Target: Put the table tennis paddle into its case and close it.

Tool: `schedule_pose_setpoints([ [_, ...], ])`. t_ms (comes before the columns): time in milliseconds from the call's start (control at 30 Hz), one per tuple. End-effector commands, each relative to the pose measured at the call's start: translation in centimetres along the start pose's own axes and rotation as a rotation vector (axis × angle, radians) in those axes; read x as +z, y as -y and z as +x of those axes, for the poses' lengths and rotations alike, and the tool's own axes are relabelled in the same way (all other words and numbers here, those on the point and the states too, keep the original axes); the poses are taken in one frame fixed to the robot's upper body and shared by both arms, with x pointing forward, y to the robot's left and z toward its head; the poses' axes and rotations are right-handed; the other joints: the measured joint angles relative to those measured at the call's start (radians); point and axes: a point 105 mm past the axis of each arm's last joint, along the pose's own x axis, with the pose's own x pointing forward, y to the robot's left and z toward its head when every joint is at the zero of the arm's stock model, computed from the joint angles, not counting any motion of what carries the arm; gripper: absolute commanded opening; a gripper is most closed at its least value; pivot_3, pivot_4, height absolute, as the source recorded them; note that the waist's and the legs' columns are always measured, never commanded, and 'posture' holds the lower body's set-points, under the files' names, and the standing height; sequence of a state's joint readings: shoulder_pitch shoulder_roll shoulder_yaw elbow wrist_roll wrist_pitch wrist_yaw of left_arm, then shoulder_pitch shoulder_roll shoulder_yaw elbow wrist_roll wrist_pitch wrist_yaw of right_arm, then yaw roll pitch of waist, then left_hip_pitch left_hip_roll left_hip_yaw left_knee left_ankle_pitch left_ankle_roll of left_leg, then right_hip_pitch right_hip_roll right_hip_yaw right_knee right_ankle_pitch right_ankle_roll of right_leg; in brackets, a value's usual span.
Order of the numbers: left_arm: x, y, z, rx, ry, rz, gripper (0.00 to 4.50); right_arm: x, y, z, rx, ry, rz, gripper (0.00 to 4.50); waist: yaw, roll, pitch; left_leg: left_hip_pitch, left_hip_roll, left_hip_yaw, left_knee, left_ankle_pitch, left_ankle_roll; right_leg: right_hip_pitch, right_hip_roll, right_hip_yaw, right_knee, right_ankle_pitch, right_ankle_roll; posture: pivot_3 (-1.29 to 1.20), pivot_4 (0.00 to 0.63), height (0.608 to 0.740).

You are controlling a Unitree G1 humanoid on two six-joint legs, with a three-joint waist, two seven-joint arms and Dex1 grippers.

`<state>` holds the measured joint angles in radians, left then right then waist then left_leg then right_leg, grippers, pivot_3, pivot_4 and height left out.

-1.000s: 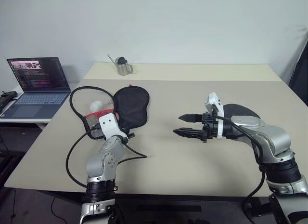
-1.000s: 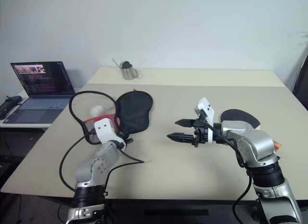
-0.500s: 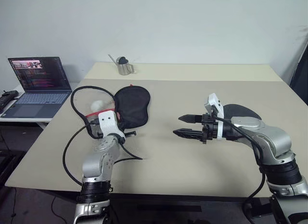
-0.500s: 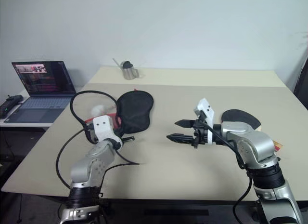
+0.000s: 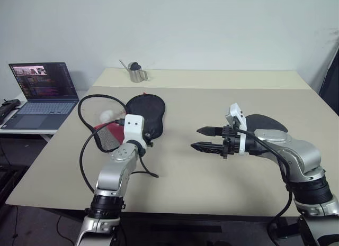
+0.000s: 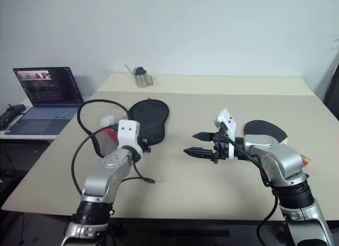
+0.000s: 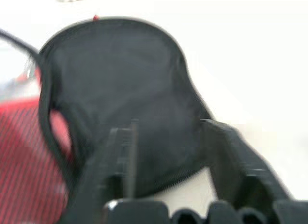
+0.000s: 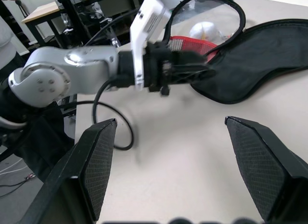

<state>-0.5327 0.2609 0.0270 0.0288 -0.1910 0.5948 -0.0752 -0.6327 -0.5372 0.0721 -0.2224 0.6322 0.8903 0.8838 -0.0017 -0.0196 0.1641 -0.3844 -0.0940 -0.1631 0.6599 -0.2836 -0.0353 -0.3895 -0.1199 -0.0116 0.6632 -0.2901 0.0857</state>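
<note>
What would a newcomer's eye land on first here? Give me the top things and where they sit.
The open case, black with a red part, lies on the table's left half, the left gripper right at it. Mid-table, the right gripper hovers with fingers spread. A lit laptop stands on a side desk at left.

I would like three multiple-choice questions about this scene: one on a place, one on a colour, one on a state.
1. Where does the case lie?
A. before the left gripper
B. on the laptop
C. under the right gripper

2. What colour is the case's mesh part?
A. blue
B. red
C. yellow

3. How are the right gripper's fingers?
A. shut on the case
B. shut, empty
C. open, empty

Answers: 1 A, the left wrist view looks straight onto it. 2 B, red shows beside the black flap. 3 C, the right wrist view shows only table in the gap.
</note>
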Motion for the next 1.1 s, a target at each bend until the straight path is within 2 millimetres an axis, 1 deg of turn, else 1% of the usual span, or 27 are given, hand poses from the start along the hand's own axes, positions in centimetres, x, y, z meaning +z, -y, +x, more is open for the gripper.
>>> schedule_pose_setpoints([
  [33,1.1,0.8,0.9,-0.042,0.033,0.025,3.75,0.9,-0.5,0.0,0.013,0.028,-0.036,3.92,-0.001,0.000,0.000,0.000,0.000,0.000,0.000,0.000,0.000,0.000,0.000,0.000,0.000,0.000,0.000,0.00,0.150,0.740],
  [67,1.1,1.1,1.3,-0.062,0.025,0.016,4.10,0.9,-0.5,0.0,0.013,0.028,-0.036,3.92,-0.001,0.000,0.000,0.000,0.000,0.000,0.000,0.000,0.000,0.000,0.000,0.000,0.000,0.000,0.000,0.00,0.150,0.740],
  [167,0.7,2.0,2.1,-0.116,-0.005,-0.012,4.10,0.9,-0.5,0.0,0.013,0.029,-0.036,3.92,-0.001,0.000,0.000,0.000,0.000,0.000,0.000,0.000,0.000,0.000,0.000,0.000,0.000,0.000,0.000,0.00,0.150,0.740],
  [267,-0.9,3.5,3.3,-0.209,-0.087,-0.036,4.10,0.9,-0.4,0.0,0.011,0.031,-0.036,3.92,-0.001,0.000,0.000,0.000,0.000,0.000,0.000,0.000,0.000,0.000,0.000,0.000,0.000,0.000,0.000,0.00,0.150,0.740],
  [300,-1.2,3.7,3.6,-0.227,-0.101,-0.011,4.10,0.9,-0.4,0.0,0.011,0.032,-0.036,3.92,-0.001,0.000,0.000,0.000,0.000,0.000,0.000,0.000,0.000,0.000,0.000,0.000,0.000,0.000,0.000,0.00,0.150,0.740],
  [467,-1.6,3.9,4.5,-0.243,-0.113,0.064,4.10,0.9,-0.4,0.0,0.006,0.035,-0.035,3.92,-0.004,0.000,0.000,0.000,0.000,0.000,0.000,0.000,0.000,0.000,0.000,0.000,0.000,0.000,0.000,0.00,0.150,0.740],
  [700,-3.2,3.4,4.1,-0.218,-0.145,0.052,4.10,0.9,-0.3,-0.5,-0.014,0.039,-0.031,3.92,-0.004,0.000,0.000,0.000,0.000,0.000,0.000,0.000,0.000,0.000,-0.001,0.000,0.000,0.000,0.000,0.00,0.150,0.740],
  [733,-3.4,3.2,4.0,-0.211,-0.148,0.046,3.75,0.9,-0.3,-0.5,-0.016,0.039,-0.031,3.92,-0.004,0.000,0.000,0.000,0.000,0.000,0.000,0.000,0.000,0.000,0.000,0.000,0.000,0.000,0.000,0.00,0.150,0.740],
  [767,-3.5,3.0,3.8,-0.201,-0.150,0.043,3.56,0.9,-0.3,-0.5,-0.017,0.040,-0.030,3.92,-0.005,0.000,0.000,0.000,0.000,0.000,0.000,0.000,0.000,0.000,0.000,0.000,0.000,0.000,0.000,0.00,0.150,0.740],
  [833,-3.9,2.6,3.6,-0.188,-0.156,0.042,2.90,0.9,-0.2,-0.6,-0.018,0.041,-0.029,3.92,-0.004,0.000,0.000,0.000,0.000,0.000,0.000,0.000,0.000,0.000,0.000,0.000,0.001,0.000,0.000,0.00,0.150,0.740],
  [933,-4.5,2.3,3.2,-0.176,-0.169,0.040,1.84,1.0,-0.2,-0.5,-0.019,0.042,-0.029,3.92,-0.004,0.000,0.000,0.000,0.000,0.000,0.001,0.000,0.000,0.000,-0.001,0.000,0.001,0.000,0.000,0.00,0.150,0.740],
  [1000,-4.6,2.1,3.1,-0.167,-0.171,0.037,1.09,1.1,-0.1,-0.5,-0.018,0.044,-0.029,3.92,-0.004,0.000,0.000,0.000,0.000,0.000,0.001,0.000,0.000,0.000,0.000,0.000,0.001,0.000,0.000,0.00,0.150,0.740],
  [1100,-4.6,2.0,3.0,-0.168,-0.168,0.037,0.09,1.1,-0.1,-0.4,-0.017,0.045,-0.030,3.92,-0.004,0.000,0.000,0.000,0.000,0.000,0.001,0.000,0.000,0.000,-0.001,0.000,0.001,0.000,0.000,0.00,0.150,0.740],
])
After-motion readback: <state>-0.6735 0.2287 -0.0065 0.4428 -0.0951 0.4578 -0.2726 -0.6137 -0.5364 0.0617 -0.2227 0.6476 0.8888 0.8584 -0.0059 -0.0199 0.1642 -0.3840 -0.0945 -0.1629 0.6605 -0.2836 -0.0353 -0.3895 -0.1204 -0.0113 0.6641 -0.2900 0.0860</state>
